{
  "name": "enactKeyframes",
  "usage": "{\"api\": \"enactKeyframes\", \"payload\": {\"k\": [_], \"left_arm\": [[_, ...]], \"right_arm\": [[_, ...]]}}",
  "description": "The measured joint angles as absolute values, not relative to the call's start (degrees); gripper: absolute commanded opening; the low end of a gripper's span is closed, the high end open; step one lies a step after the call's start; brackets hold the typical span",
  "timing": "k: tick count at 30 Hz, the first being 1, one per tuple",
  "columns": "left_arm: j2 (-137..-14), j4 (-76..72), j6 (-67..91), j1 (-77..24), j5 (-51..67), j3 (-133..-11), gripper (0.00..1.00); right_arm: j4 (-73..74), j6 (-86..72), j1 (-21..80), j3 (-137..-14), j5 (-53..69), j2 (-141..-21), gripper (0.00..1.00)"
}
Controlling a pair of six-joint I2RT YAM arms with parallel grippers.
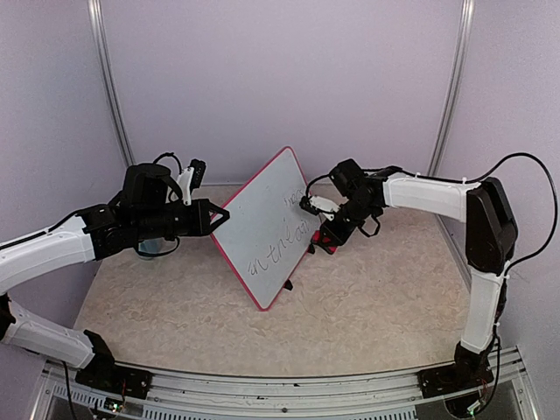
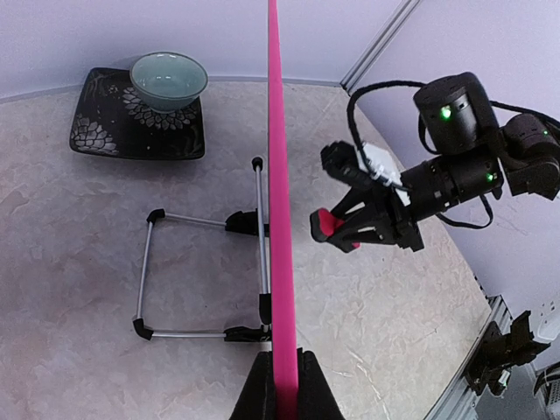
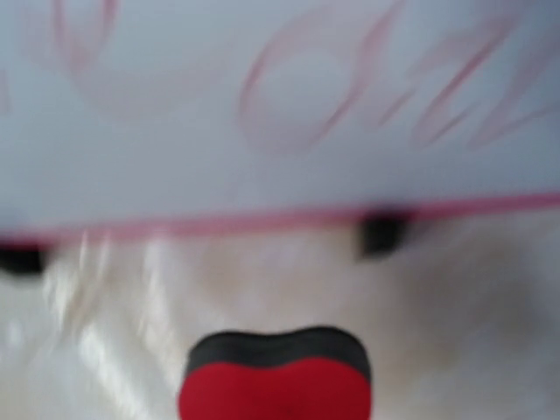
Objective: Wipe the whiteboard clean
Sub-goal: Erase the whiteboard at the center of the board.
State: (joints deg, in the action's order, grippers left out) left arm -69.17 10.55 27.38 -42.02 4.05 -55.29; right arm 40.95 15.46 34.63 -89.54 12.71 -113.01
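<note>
The whiteboard (image 1: 262, 214) stands tilted in the middle of the table, with a pink-red frame and dark handwriting (image 1: 282, 248) on its face. My left gripper (image 1: 219, 214) is shut on its left frame edge. In the left wrist view the fingers (image 2: 258, 394) clamp the pink edge (image 2: 278, 175). My right gripper (image 1: 331, 233) is shut on a small red eraser (image 1: 325, 239), low beside the board's right edge. In the blurred right wrist view the eraser (image 3: 276, 389) with its black felt strip faces the board's lower frame (image 3: 262, 220) and a black foot (image 3: 382, 233), a little apart from them.
Behind the board lies a wire stand (image 2: 144, 271). A pale green bowl (image 2: 168, 79) sits on a black patterned plate (image 2: 105, 136) at the back left. Walls and metal poles enclose the table on three sides.
</note>
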Motion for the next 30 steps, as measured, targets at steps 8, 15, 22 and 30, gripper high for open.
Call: {"api": "enactKeyframes", "payload": {"k": [8,15,22,30], "left_arm": [[-69.17,10.57,27.38,-42.02,4.05,-55.29,0.0],[-69.17,10.55,27.4,-42.02,4.08,-55.29,0.0],[-69.23,10.55,27.4,-42.02,4.08,-55.33,0.0],[-69.43,10.9,28.88,-41.95,3.14,-55.46,0.0]], "right_arm": [[30.3,7.75,34.37,-93.89,9.74,-109.62,0.1],[25.02,2.42,34.92,-103.31,9.52,-111.7,0.1],[22.61,-0.73,36.05,-105.91,11.73,-115.85,0.08],[21.69,-0.95,37.93,-101.78,12.03,-116.95,0.06]]}}
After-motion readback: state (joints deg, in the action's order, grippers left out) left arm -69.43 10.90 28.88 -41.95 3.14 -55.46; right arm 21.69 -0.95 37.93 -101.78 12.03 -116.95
